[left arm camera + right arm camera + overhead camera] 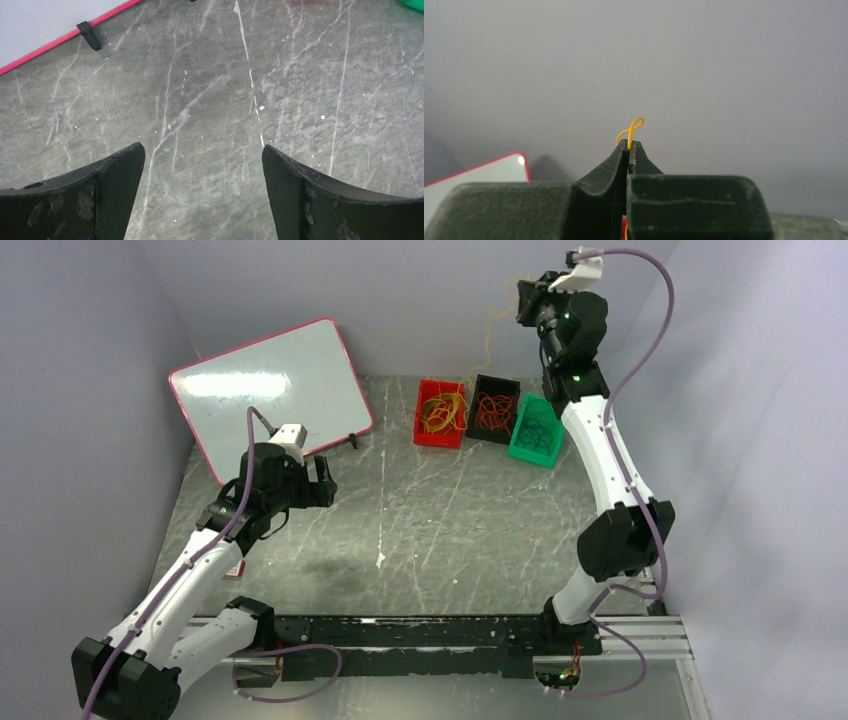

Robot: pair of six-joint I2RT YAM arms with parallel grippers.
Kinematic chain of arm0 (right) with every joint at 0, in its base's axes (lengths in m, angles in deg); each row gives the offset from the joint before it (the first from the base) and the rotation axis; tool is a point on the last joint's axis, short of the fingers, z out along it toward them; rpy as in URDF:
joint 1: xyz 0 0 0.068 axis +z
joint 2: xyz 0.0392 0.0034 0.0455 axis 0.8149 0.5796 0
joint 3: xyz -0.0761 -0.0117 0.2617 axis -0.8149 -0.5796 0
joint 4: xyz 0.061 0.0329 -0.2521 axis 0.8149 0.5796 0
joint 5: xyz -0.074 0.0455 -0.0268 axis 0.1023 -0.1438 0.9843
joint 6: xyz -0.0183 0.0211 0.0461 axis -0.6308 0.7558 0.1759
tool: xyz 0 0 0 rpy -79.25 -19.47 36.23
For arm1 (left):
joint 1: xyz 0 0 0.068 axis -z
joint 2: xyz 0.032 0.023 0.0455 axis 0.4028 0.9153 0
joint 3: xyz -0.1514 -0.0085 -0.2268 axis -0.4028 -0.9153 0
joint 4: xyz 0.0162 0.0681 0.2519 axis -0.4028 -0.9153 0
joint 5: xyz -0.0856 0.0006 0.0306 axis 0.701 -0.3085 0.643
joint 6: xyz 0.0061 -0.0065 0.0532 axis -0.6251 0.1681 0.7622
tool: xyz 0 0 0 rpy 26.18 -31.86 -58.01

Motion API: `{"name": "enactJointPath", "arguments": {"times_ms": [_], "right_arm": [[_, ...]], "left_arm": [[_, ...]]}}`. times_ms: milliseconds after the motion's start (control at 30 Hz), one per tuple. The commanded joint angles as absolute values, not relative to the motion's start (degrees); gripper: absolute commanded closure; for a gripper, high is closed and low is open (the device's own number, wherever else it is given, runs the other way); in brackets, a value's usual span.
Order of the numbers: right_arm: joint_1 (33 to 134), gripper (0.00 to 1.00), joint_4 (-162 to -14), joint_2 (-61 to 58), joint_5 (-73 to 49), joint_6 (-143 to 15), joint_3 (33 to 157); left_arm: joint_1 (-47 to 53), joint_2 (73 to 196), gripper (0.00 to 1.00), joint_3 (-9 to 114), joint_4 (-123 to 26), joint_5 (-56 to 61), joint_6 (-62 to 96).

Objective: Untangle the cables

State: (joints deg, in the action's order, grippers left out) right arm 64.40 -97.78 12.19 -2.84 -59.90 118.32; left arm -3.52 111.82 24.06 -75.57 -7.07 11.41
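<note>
Three loads of thin wire cables (pixel 494 410) sit sorted in the red plastic bin (pixel 437 443), black bin (pixel 487 438) and green bin (pixel 530 456); you look nearly done. Your right tool (pixel 629 145) pinches one yellow wire loop (pixel 632 127) aloft, unbinned; your left tool (pixel 201 148) is spread wide, empty.
</note>
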Motion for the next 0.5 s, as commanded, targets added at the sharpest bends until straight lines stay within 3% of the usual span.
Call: {"name": "enactJointPath", "arguments": {"times_ms": [0, 267, 467], "right_arm": [[65.1, 1.0, -93.5, 16.3, -16.3, -59.5, 124.7], [66.6, 1.0, -89.4, 22.5, -21.0, -58.5, 131.9], [66.8, 1.0, -83.9, 26.7, -15.7, -59.5, 131.2]], "left_arm": [[-4.0, 111.8, 0.09, 24.0, -74.6, -6.9, 11.7], [-4.0, 111.3, 0.07, 23.8, -73.4, -5.5, 12.1], [-4.0, 113.3, 0.08, 25.0, -66.2, -0.6, 11.9]]}}
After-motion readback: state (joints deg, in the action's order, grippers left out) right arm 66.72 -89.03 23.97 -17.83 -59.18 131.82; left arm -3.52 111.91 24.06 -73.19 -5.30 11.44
